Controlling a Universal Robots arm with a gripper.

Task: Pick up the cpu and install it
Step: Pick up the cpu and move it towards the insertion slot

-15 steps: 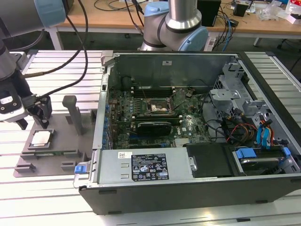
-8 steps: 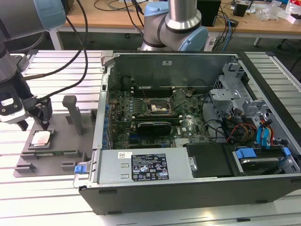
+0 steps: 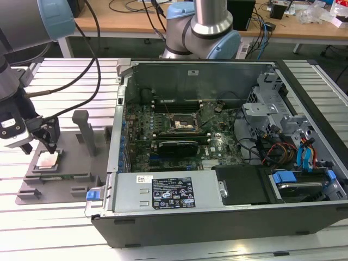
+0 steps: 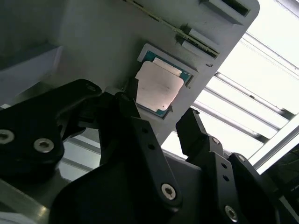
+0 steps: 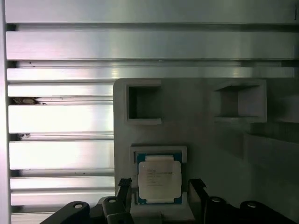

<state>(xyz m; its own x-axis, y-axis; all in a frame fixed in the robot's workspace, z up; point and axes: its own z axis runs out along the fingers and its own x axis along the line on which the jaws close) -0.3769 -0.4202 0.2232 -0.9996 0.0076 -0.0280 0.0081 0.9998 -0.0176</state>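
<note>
The cpu [image 3: 47, 160], a small square chip with a silvery top, lies flat in a recess of the grey fixture plate [image 3: 70, 159] at the exterior view's left. My gripper [image 3: 39, 148] hangs just above it, open. In both wrist views the black fingers [image 5: 124, 184] stand on either side of the cpu [image 5: 160, 178] with a small gap on each side and nothing gripped. In the second wrist view the cpu [image 4: 159, 85] shows between the two fingertips [image 4: 189, 116]. The black socket [image 3: 182, 124] sits on the motherboard inside the open computer case [image 3: 217, 217].
Upright posts [image 3: 81, 130] rise from the fixture plate beside the gripper. The case's wall [image 3: 117, 125] stands between plate and motherboard. A second arm's base [image 3: 204, 27] stands behind the case. Cables and drive cages [image 3: 283, 130] crowd the case's right half. Slotted aluminium table [image 3: 54, 81] lies around.
</note>
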